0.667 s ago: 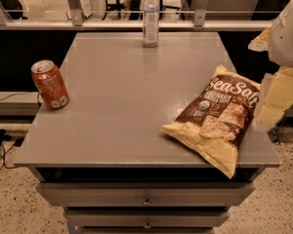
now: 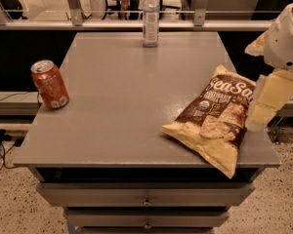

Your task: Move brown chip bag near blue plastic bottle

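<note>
The brown chip bag (image 2: 215, 118) lies flat on the right front part of the grey table (image 2: 122, 96), its lower corner hanging over the front edge. The blue plastic bottle (image 2: 150, 17) stands upright at the middle of the table's far edge. My gripper (image 2: 258, 120) hangs from the white arm at the far right and points down. It is right beside the bag's right edge, above the table's right side. It holds nothing that I can see.
An orange-red soda can (image 2: 50, 84) stands near the table's left edge. Drawers (image 2: 146, 199) sit below the tabletop. A railing with glass panels (image 2: 78, 9) runs behind the table. Cables (image 2: 0, 145) lie on the floor at left.
My gripper has shifted slightly left and down, closer to the bag's right edge. The bag, bottle and can have not moved.
</note>
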You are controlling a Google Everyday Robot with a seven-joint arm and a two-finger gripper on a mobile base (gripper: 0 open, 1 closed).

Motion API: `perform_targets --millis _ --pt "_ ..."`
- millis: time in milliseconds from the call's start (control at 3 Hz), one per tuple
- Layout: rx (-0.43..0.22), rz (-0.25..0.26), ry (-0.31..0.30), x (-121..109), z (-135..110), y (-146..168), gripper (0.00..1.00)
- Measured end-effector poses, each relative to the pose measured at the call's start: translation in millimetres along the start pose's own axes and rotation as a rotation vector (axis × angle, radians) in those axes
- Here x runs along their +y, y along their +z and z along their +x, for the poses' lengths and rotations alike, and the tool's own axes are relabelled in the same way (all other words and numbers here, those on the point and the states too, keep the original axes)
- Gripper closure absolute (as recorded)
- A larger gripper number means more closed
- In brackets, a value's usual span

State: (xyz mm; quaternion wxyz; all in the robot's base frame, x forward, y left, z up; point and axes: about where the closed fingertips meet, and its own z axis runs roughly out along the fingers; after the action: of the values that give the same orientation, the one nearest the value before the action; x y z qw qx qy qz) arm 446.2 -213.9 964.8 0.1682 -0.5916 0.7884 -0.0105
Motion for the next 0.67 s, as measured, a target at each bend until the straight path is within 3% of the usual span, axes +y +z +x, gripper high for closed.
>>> perform_targets --millis 667 --pt "-0.143 -0.035 0.186 -48 -5 54 0.00"
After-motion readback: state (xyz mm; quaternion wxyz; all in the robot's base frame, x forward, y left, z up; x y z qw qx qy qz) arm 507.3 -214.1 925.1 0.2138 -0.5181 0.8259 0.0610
